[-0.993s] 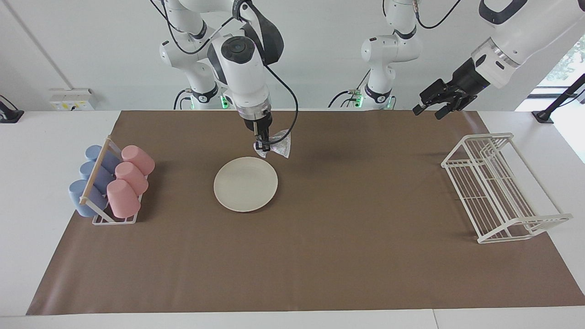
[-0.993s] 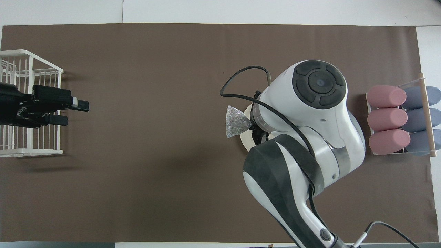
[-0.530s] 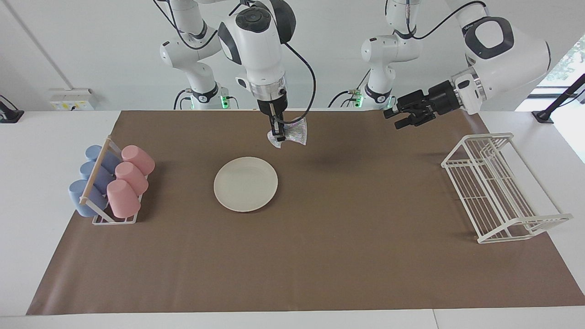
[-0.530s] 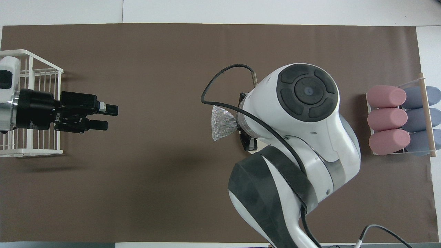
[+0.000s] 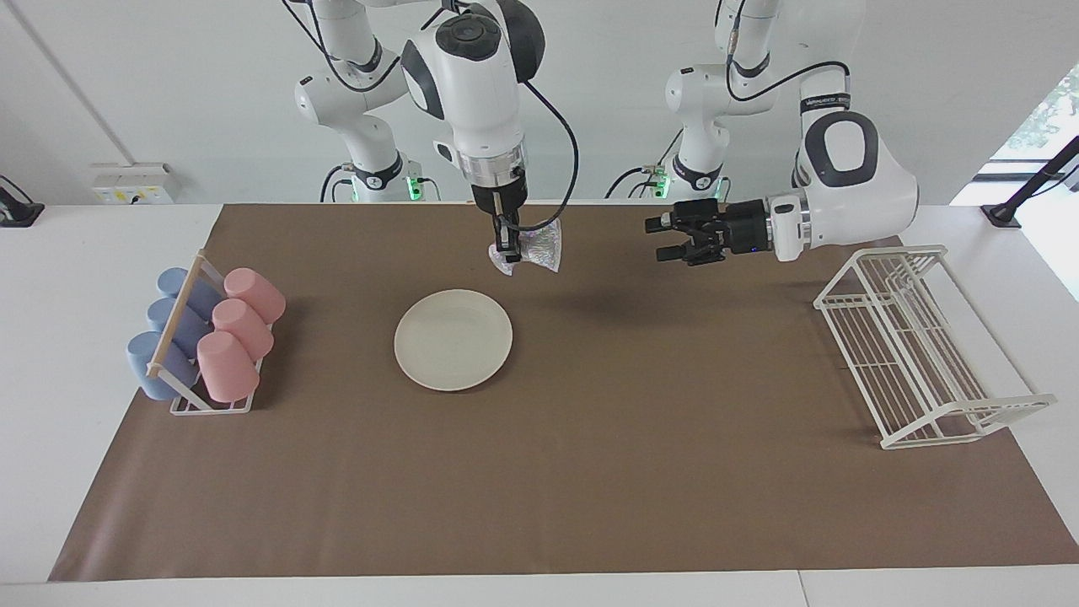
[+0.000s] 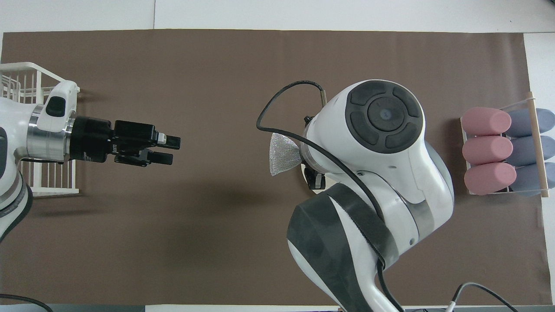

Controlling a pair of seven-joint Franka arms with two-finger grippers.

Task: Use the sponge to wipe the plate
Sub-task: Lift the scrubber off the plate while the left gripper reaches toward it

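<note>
Facing view: my right fingers [image 5: 505,250] pinch the sponge [image 5: 539,249] across the middle; it hangs in the air above the bare mat, over a spot just off the plate [image 5: 453,340] at its 1 o'clock. That is my worry: held only by its middle, the sponge could slip free when I press down, or fold under and leave my fingertips scraping the plate. The plate lies loose on the counter [image 5: 590,472], so a sideways stroke might simply push it toward the cup rack [image 5: 211,405] at its 9 o'clock. My right forearm stands almost vertical, wrist straight down. My left fingers [image 5: 662,239] are spread apart and hold nothing; that forearm lies level, pointing toward the sponge.

Overhead view: my right arm's bulk covers the plate entirely, so I cannot judge my aim from here. The sponge [image 6: 282,154] juts out from under my wrist toward 9 o'clock. My left fingers [image 6: 170,150] point at it, well apart, over bare mat, near the dish rack [image 6: 39,130].
</note>
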